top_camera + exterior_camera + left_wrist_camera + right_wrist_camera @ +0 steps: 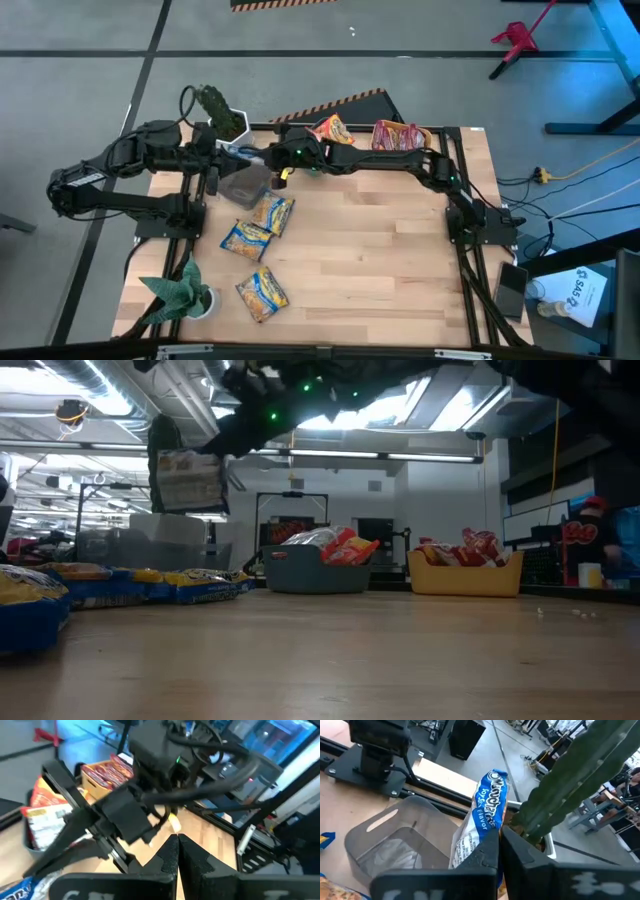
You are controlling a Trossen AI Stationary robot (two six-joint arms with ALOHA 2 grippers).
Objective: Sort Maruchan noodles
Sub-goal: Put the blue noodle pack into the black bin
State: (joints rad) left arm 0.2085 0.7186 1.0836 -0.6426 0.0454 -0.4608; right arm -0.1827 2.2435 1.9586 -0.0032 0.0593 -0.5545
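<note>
My right gripper (498, 840) reaches across the far side of the table and is shut on a silver-white Maruchan packet with a blue top (487, 805), held above a clear grey bin (395, 840) at the far left (245, 185). In the low view the packet (188, 480) hangs high over the table. Three blue-and-yellow packets (272, 213), (246, 238), (262, 293) lie flat on the wood. My left gripper (177, 855) is shut on nothing, raised at the left side near the grey bin. My right gripper pinches one end of the silver-white packet (479, 840) between its two fingers. The fingers come from the table's right, slanting slightly down, and the packet sticks out beyond them along their line. It is lifted clear, above the grey bin.
At the far edge a grey bin (320, 572) holds orange packets (330, 130) and a yellow bin (465, 575) holds red ones (400, 135). A potted cactus (220, 110) stands just beyond the held packet. Another potted plant (180, 290) stands at the near left corner.
</note>
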